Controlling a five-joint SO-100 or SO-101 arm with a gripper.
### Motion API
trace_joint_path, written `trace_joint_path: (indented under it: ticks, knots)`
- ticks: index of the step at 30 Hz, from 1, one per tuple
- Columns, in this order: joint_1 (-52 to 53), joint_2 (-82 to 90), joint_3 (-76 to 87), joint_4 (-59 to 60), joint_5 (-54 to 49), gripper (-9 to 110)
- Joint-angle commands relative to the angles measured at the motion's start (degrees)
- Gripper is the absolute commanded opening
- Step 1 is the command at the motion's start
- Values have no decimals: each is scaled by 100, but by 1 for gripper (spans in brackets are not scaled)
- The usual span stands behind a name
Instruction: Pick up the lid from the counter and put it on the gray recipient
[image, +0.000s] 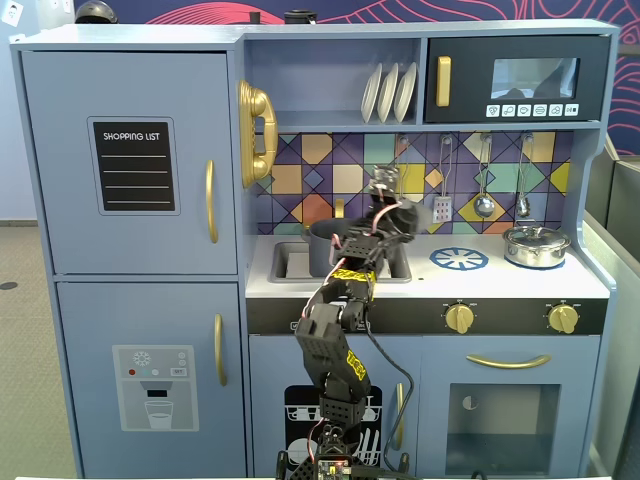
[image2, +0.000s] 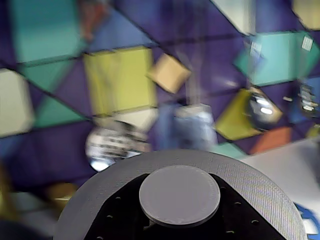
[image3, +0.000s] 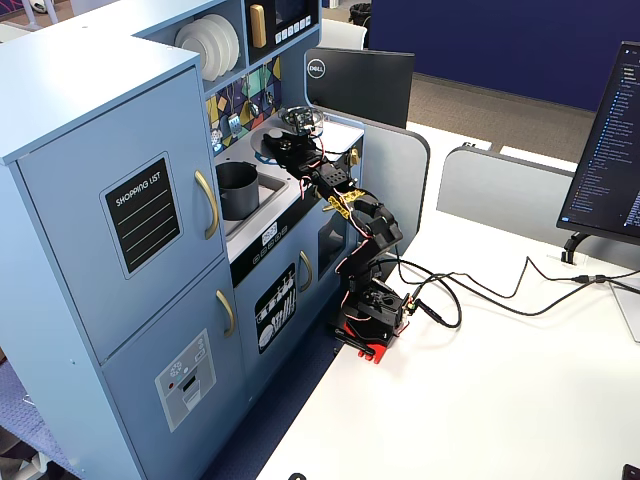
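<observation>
Fixed view from the front: black jointed arm rises from the bottom edge and reaches over the toy kitchen's pale tabletop (image: 470, 283). Its hand (image: 383, 187) is lifted in front of the coloured tile backsplash, above the right part of the sink. The matte dark-gray cylindrical pot (image: 325, 246) stands in the sink basin, mostly hidden behind the arm. A smaller shiny silver pot with its own lid (image: 536, 245) sits well apart at the right of the tabletop, beside a blue burner print. The lid is hard to make out from here.

Wrist view: the flat round matte dark-gray lid (image2: 260, 192) fills the lower half, its small round center knob (image2: 179, 195) facing the camera. Black hand parts lie against the disc on either side of the knob, so the hand looks closed on the knob, carrying the lid. The backsplash behind is blurred, with hanging utensils in front of it. Only the pot's edge is in this view, in the bottom left corner.

Fixed view from the side: the lid (image3: 268, 138) is held clear of the tabletop, tilted, with the hand (image3: 285, 136) at it. The gray pot (image3: 236, 190) is open-topped in the sink, lower and to the left. Judgement: pick-up done, carry under way. Gripping by the knob leaves the rim free to seat; the lid must be levelled and centred first, or an edge may catch the pot's rim.
</observation>
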Motion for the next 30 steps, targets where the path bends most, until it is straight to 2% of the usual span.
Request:
trace_joint_path:
  ticks: [1, 11, 30]
  knots:
    - [-580, 624, -439, 308, 114, 0]
    - [-1441, 562, -70, 431, -149, 0]
    - [-1767, -633, -325, 88, -343, 0]
